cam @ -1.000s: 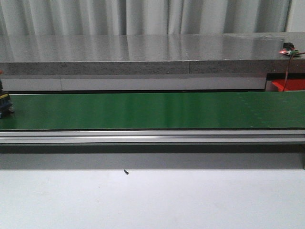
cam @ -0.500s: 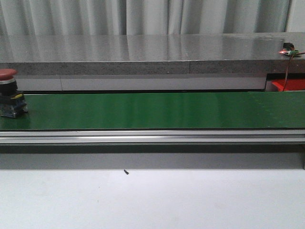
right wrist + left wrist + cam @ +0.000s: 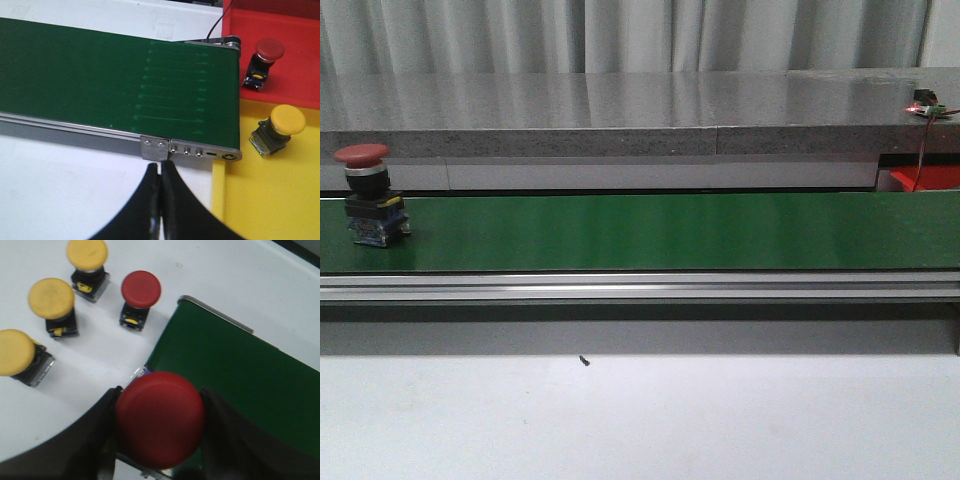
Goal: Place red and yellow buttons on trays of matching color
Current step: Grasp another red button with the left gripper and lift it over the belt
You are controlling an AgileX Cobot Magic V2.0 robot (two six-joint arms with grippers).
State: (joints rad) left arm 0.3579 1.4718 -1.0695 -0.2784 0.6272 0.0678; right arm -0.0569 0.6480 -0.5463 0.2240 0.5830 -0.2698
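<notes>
Landmark: we place everything against the green belt (image 3: 650,232), which runs across the front view from edge to edge.
Red button on the belt (image 3: 370,196): it stands upright at the belt's far left end, red cap on top, dark body with a bit of yellow and blue below. No arm shows beside it in the front view.
Left gripper (image 3: 159,440): in the left wrist view we see its 2 dark fingers (image 3: 102,440) on either side of a large red button cap (image 3: 160,418), right at that same left end of the belt. The cap fills the gap between them, and they are gripping it.
Spare buttons: on the white table (image 3: 240,275) just off the belt's left end stand 3 yellow buttons (image 3: 52,300) and 1 red spare button (image 3: 140,290), all upright and apart from each other.
Right gripper (image 3: 159,182): its fingers are pressed together with nothing between them, hanging just in front of the belt's right end.
Red tray (image 3: 300,55): it sits past the belt's right end and holds 1 red-capped button (image 3: 264,57).
Yellow tray (image 3: 260,200): it lies beside the red tray, also past the belt's right end, with 1 yellow-capped button (image 3: 280,127) lying tilted in it.
</notes>
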